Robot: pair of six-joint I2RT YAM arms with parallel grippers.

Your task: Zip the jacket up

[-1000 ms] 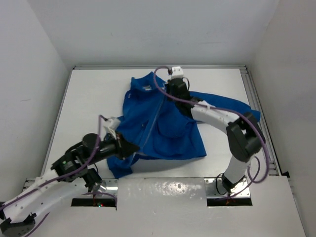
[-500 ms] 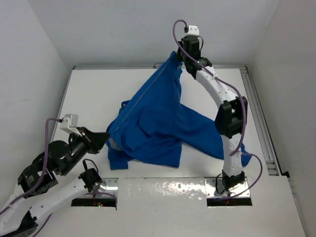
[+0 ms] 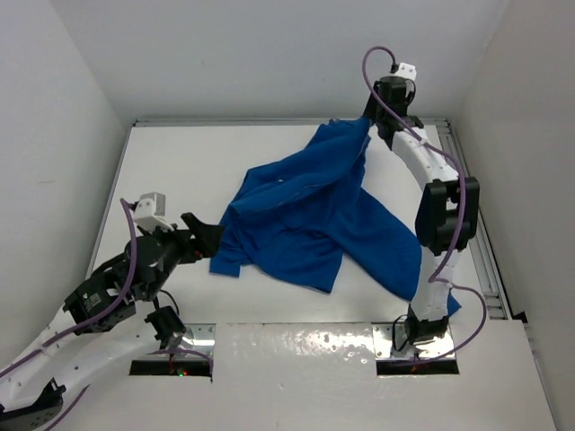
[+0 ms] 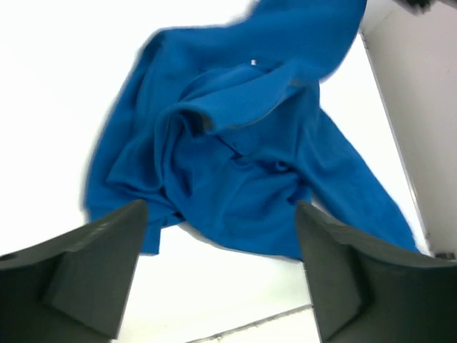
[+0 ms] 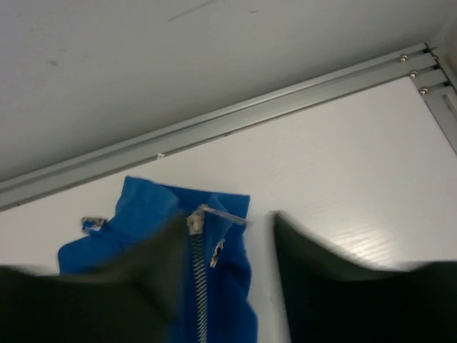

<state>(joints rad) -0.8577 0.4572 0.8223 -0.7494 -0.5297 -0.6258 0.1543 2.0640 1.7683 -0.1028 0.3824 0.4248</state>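
Note:
The bright blue jacket (image 3: 301, 220) lies rumpled across the table, its collar end drawn up toward the back right and one sleeve trailing to the near right. My left gripper (image 3: 208, 235) stands wide open just short of the jacket's (image 4: 235, 164) lower-left edge, with the blue hem and white table between its fingers (image 4: 93, 264). At the collar, my right gripper (image 3: 375, 126) has its jaws apart. In the right wrist view the zipper slider (image 5: 193, 221) sits at the collar's top edge, closed teeth running below it and the metal pull sticking out sideways. The collar (image 5: 153, 211) lies by the blurred left finger (image 5: 121, 293).
An aluminium rail (image 5: 214, 121) runs along the table's back edge under the rear wall, and another rail (image 3: 469, 206) lines the right side. White walls close in left and right. A shiny metal plate (image 3: 296, 346) covers the near edge between the arm bases.
Both grippers have gone from shut to open. The right arm carried the collar further right along the back wall. The left gripper let go of the hem, and the jacket sags flatter.

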